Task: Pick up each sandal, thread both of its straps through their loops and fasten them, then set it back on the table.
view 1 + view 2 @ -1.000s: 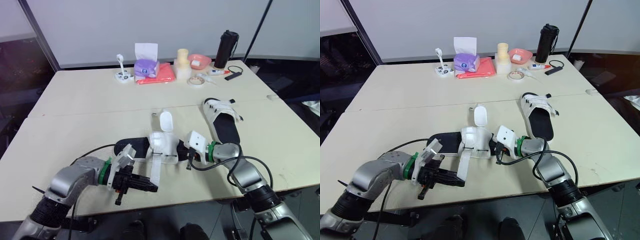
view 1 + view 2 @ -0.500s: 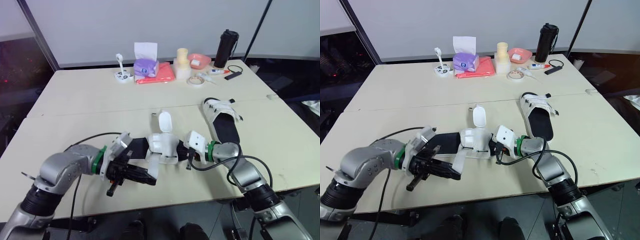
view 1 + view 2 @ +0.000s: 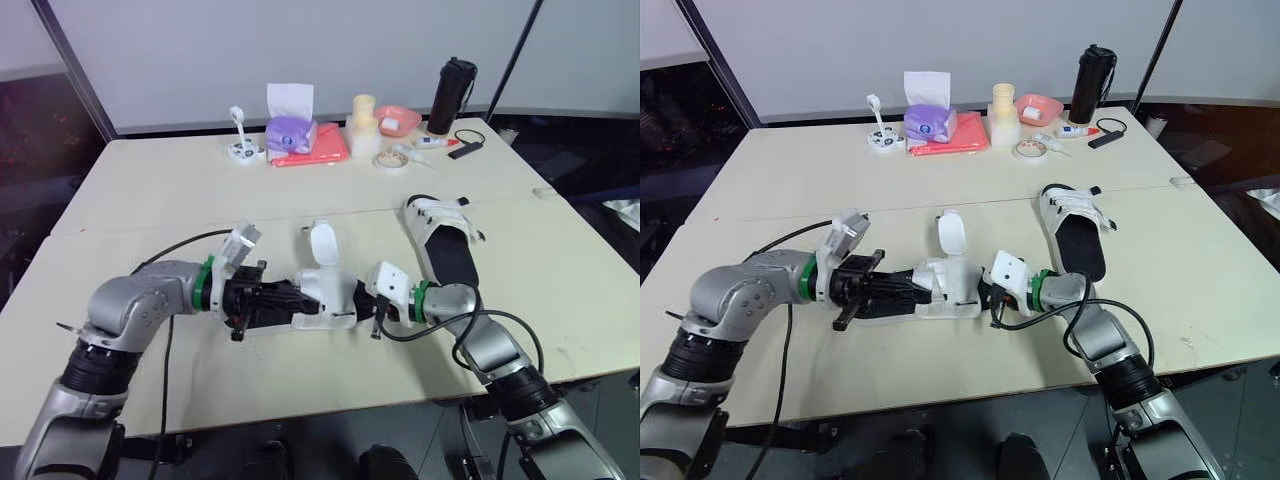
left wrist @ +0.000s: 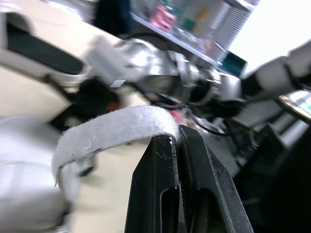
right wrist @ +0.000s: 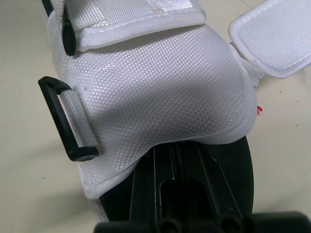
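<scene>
The near sandal [image 3: 335, 300], black-soled with white straps, lies in the middle of the table [image 3: 150, 200]. My left gripper [image 3: 298, 296] lies level over its heel end, shut on the tip of a white strap [image 4: 112, 133] that loops back to the upper; the fingers [image 4: 160, 174] pinch it. Another strap flap [image 3: 322, 242] stands upright behind. From the toe end my right gripper [image 3: 374, 311] is shut on the sandal's sole [image 5: 240, 165] beneath the white upper, beside a black loop [image 5: 65, 121]. A second sandal [image 3: 445, 242] rests at the right.
Along the table's far edge stand a purple tissue box [image 3: 292, 132], a red cloth [image 3: 318, 150], a cream cup stack [image 3: 366, 125], a pink bowl [image 3: 400, 121], a tape roll [image 3: 390, 161] and a black bottle [image 3: 452, 98]. The front edge [image 3: 300, 410] is close.
My left gripper has swung from near the front edge up and in to the sandal, carrying the strap from hanging forward to folded over the sandal. The right gripper has stayed put.
</scene>
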{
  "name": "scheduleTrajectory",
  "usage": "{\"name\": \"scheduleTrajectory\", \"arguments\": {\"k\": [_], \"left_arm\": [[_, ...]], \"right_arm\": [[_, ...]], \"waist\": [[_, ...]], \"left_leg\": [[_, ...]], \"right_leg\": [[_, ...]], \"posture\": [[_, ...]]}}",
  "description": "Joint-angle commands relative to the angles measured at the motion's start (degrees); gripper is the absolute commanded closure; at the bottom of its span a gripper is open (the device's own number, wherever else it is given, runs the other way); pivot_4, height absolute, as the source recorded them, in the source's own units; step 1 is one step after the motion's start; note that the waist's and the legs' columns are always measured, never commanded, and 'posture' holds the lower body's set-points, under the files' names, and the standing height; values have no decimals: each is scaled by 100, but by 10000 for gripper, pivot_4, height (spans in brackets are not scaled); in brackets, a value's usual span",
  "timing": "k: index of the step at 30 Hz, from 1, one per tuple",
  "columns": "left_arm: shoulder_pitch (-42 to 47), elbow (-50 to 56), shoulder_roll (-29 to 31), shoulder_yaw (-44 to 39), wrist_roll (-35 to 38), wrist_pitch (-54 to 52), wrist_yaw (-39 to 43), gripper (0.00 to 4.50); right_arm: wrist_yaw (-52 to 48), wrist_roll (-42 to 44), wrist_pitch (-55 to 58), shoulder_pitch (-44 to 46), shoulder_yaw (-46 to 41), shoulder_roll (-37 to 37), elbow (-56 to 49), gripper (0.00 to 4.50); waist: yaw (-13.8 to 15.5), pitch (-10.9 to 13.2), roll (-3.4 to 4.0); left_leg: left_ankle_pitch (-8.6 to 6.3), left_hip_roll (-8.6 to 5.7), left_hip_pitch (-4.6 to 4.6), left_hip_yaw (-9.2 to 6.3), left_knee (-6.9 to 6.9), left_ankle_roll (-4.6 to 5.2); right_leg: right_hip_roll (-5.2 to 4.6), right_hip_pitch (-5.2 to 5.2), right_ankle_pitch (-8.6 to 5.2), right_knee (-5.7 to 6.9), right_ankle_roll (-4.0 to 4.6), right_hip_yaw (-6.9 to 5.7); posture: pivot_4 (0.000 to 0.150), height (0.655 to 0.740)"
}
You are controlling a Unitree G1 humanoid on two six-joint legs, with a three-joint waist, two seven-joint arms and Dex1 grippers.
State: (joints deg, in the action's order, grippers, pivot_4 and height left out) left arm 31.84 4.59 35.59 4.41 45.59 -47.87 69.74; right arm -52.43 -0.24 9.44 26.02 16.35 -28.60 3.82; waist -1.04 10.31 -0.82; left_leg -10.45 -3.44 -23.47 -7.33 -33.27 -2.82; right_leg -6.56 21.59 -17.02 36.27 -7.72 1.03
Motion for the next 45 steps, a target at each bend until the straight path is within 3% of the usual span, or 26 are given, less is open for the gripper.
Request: {"name": "scheduleTrajectory", "arguments": {"k": [1, 8, 14, 25, 44, 45], "left_arm": [[142, -290, -224, -367, -128, 304, -374, 44646], [308, -1004, -641, -581, -371, 639, -833, 44646], [340, -1495, -834, -471, -505, 621, -725, 44646], [614, -1374, -926, -537, 331, -457, 92, 44646], [919, -2534, -1454, -224, -563, 328, 497, 44646], [939, -2604, -1507, -239, -620, 406, 462, 41861]], "right_arm": [[-52, -211, 100, -193, 218, -94, 124, 45000], [-102, -227, 151, -261, 233, -133, 39, 45000], [-116, -235, 180, -253, 246, -141, 16, 45000], [-109, -223, 262, -308, 228, -212, -86, 45000], [-62, -220, 405, -419, 219, -254, -289, 45000], [-58, -218, 413, -419, 217, -251, -294, 45000]], "waist": [[5, 0, 0], [22, -1, -2], [21, -1, -2], [23, -2, -3], [35, -3, -4], [34, -3, -4]], "left_leg": [[0, 0, 0, -1, 0, 0], [1, -4, 1, -3, -1, -2], [2, -7, 1, 5, -1, -3], [3, -8, 1, 7, -6, -4], [3, -11, 1, 6, -8, -4], [3, -11, 1, 6, -8, -5]], "right_leg": [[0, -1, 0, 0, 0, 0], [0, -3, 1, 0, -2, -1], [1, -5, 2, 0, -3, -4], [1, -15, 2, 0, -4, -12], [0, -17, 2, 1, -4, -14], [0, -17, 2, 1, -4, -14]], "posture": [[1500, 7400], [1500, 7400], [1500, 7400], [1500, 7400], [1500, 7400], [1500, 7400]]}}
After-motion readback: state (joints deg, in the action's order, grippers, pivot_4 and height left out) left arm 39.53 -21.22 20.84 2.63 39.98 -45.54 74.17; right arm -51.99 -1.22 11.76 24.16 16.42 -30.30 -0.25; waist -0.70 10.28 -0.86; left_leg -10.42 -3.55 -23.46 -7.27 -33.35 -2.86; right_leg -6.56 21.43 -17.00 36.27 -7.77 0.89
